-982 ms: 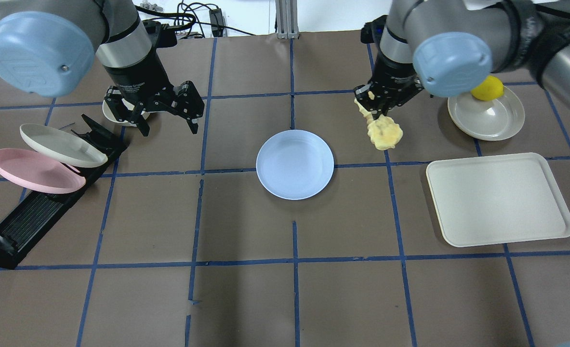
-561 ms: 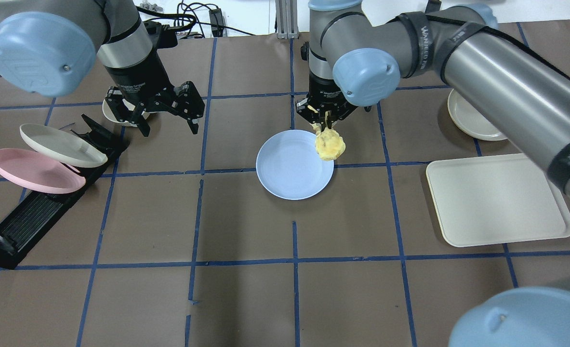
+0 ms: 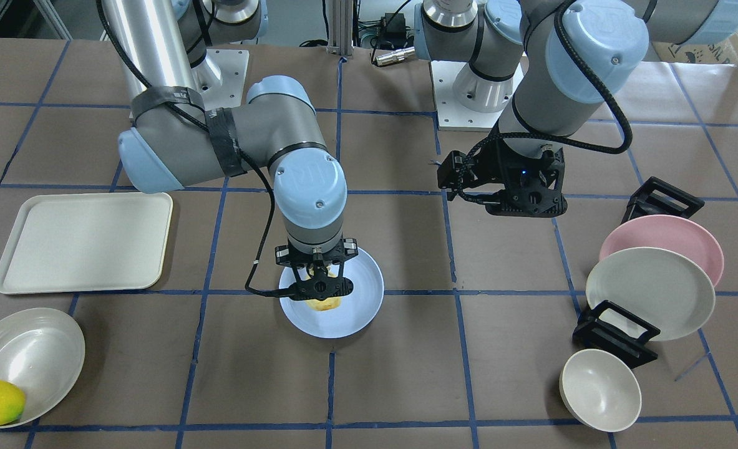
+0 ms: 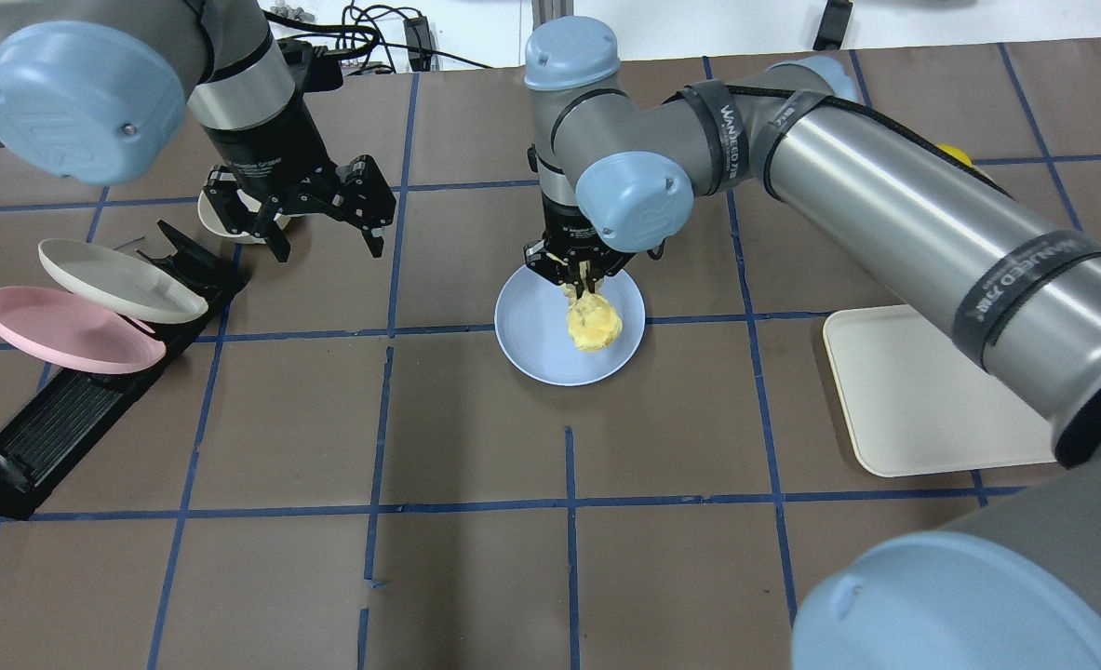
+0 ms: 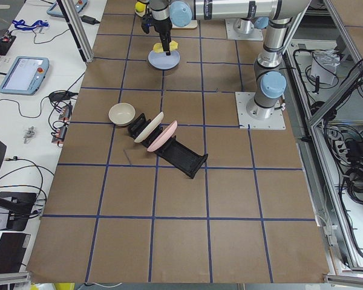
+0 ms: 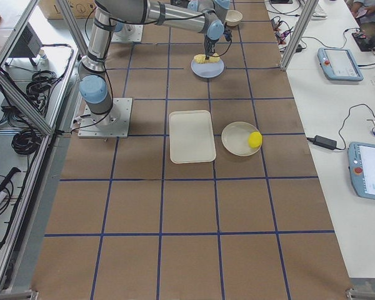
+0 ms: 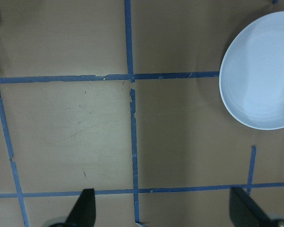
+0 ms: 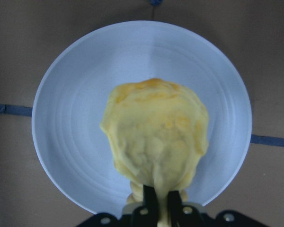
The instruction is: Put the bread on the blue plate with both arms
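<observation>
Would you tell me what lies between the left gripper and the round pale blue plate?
Only bare brown paper with blue tape lines separates the left gripper and the round pale blue plate, as the overhead view shows.

fingers (image 8: 149, 204) pinch one end of the bread (image 8: 156, 137) over the blue plate (image 8: 68, 127).

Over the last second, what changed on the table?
The right gripper carried the bread from near the off-white dish leftward in the overhead view to over the blue plate, jaws shut on it throughout. The left gripper, open, and the blue plate stayed put.
</observation>
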Robot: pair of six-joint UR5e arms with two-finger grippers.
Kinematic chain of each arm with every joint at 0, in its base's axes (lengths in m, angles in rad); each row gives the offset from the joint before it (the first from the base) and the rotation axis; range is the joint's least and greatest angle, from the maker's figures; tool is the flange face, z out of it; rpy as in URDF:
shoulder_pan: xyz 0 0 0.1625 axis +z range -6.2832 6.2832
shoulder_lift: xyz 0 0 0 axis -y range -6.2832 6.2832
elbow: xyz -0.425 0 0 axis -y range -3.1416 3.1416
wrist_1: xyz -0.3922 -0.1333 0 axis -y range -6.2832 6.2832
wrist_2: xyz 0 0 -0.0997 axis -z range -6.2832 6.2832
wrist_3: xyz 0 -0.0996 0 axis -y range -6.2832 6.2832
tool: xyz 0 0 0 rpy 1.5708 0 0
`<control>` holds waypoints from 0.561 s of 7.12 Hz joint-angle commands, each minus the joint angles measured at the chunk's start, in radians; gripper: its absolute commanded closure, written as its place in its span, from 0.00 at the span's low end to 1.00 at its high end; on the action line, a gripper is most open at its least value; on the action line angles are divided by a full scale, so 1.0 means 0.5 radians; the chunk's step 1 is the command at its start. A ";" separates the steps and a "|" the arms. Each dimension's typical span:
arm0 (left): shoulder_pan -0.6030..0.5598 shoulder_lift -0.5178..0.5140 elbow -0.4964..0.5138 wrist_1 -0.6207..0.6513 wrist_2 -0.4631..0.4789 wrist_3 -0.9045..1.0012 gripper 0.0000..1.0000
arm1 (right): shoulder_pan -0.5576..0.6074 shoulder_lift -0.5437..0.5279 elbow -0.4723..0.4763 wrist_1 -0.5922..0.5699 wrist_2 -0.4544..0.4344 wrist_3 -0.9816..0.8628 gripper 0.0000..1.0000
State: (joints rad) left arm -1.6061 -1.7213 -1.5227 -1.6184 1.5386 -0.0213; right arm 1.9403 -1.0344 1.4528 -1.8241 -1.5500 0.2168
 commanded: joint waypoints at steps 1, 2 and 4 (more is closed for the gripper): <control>0.000 0.000 0.002 0.000 0.000 0.000 0.00 | 0.040 0.038 0.009 -0.006 -0.014 0.002 0.06; 0.000 0.000 0.002 0.000 0.000 0.003 0.00 | 0.037 0.020 -0.012 0.019 -0.020 -0.007 0.01; 0.000 0.000 0.002 0.000 0.000 0.003 0.00 | -0.042 -0.063 -0.074 0.144 -0.017 -0.032 0.00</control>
State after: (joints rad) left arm -1.6061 -1.7211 -1.5218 -1.6183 1.5386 -0.0201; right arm 1.9424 -1.0359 1.4306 -1.7971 -1.5592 0.2069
